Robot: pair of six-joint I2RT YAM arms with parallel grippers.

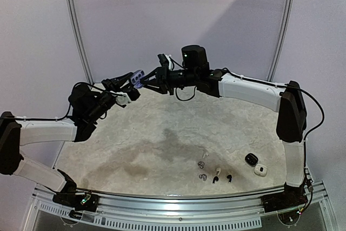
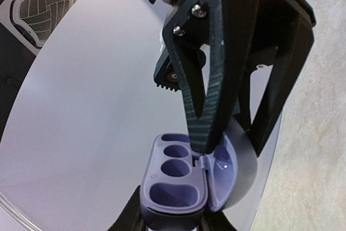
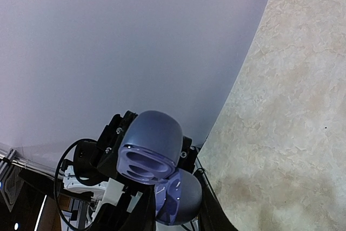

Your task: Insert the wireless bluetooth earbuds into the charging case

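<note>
Top external: locate open case raised near far end of table, gripped at base by closed left gripper. Confirm wells empty. Note right gripper straddling lid, one finger touching near hinge; cannot tell whether jaws pinch lid or merely bracket it. Find earbuds loose on near part of table, well apart from case.

Expect hinge strain, or lid snapping shut, under any hard squeeze or twist from right gripper. Expect case slipping or rotating in left grip under sideways push; allow for a fall to table. Guard against finger-to-finger collision in such close quarters. Anticipate a long carry between earbuds and case, with risk of dropping so small a part.

Cannot see left fingertips: cut off at bottom edge of left wrist view. Cannot see rear finger's contact behind lid. Cannot count earbuds or sort colours reliably from above.
</note>
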